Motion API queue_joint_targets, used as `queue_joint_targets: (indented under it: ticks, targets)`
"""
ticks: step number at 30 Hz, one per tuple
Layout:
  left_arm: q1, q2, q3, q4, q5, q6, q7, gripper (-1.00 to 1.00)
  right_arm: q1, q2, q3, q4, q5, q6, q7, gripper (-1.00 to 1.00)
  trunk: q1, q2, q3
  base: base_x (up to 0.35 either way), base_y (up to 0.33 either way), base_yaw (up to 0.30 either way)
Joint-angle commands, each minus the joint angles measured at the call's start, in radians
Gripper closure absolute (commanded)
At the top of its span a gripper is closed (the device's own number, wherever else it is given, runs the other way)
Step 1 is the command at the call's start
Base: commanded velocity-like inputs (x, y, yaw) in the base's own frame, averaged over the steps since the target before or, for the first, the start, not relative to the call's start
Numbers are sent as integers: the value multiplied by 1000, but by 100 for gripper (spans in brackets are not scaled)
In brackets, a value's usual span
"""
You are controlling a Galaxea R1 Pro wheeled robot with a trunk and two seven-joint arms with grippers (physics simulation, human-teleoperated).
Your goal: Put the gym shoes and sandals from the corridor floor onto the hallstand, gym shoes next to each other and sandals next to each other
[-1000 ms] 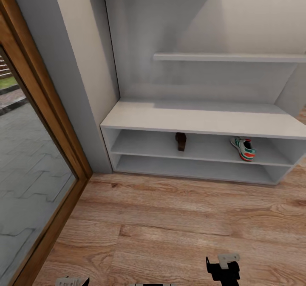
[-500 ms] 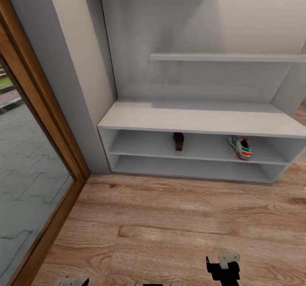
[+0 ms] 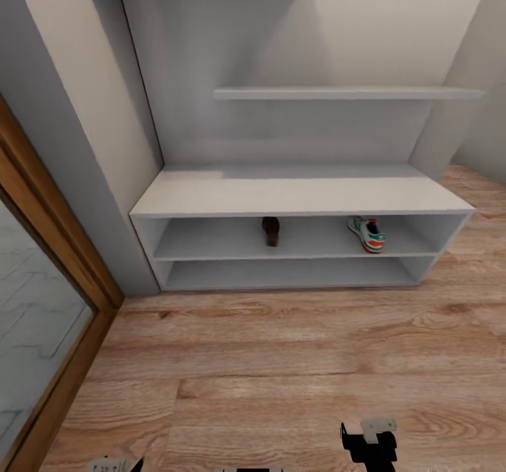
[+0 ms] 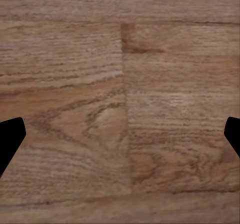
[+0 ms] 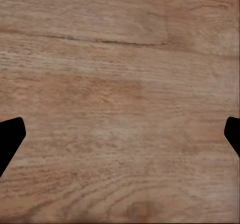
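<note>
My left gripper (image 4: pixel 120 134) faces the corridor floor (image 4: pixel 120 59) straight on. Fingertips (image 4: pixel 9 139) are dark wedges at opposite edges of the view, set wide apart, nothing between them but bare plank. Wood is light brown with clear grain. One plank seam runs across near the far edge; a butt joint meets it midway.

We are keeping both grippers, left (image 4: pixel 120 134) and right (image 5: pixel 120 136), spread wide (nothing between them), pointing down.
</note>
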Motion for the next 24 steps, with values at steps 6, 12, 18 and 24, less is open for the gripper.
queue_joint_targets:
  ticks: [6, 12, 18, 24]
  targets:
    - [0, -6, 2, 5, 11, -3, 38, -100, -1, 1, 0, 1, 10, -1, -9, -100, 0, 0, -1, 0, 0, -263]
    - [0, -7, 2, 7, 11, -4, 65, -100, -1, 1, -2, 1, 9, -1, -9, -100, 0, 0, -1, 0, 0, -265]
    - [0, -9, 3, 9, 11, -6, 72, -100, -1, 1, -2, 2, 9, -1, -10, -100, 0, 0, -1, 0, 0, -266]
    - [0, -9, 3, 9, 12, -13, 73, -100, -1, -3, -3, 1, -11, -1, -10, -100, 0, 0, -1, 0, 0, -267]
